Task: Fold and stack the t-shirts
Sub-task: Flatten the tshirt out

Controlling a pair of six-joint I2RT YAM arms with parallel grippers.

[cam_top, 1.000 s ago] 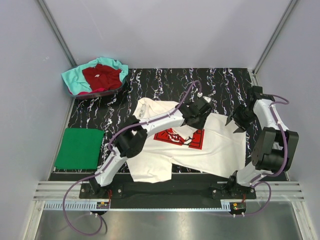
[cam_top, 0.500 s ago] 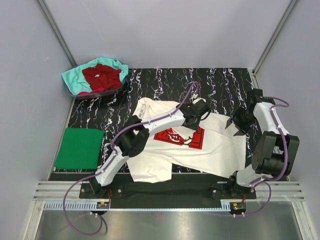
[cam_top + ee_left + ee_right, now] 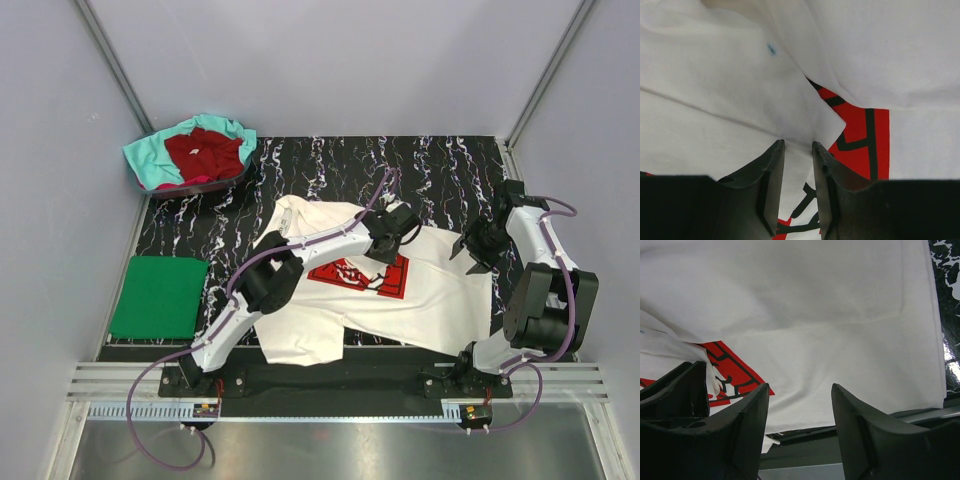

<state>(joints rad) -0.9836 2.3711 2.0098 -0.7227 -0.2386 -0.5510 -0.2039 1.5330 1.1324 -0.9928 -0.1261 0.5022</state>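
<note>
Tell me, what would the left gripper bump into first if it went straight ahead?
Probably the white t-shirt: its folded flap lies right in front of the left gripper, beside the red print.

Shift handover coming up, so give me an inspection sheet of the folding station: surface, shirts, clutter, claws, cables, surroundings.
Surface: black marbled table, its middle covered by cloth.
Job's things: white t-shirt spread at the centre, a fold lying over part of its red print; green t-shirt folded at the left; dark red t-shirt and teal t-shirt heaped in a bin at the far left.
Clutter: nothing seen.
Claws: left claw down on the white t-shirt beside the print, jaws narrowly apart, grip unclear; right claw open over the shirt's right part, holding nothing.
Cables: purple cables follow both arms.
Surroundings: grey walls; metal rail at the near edge.
</note>
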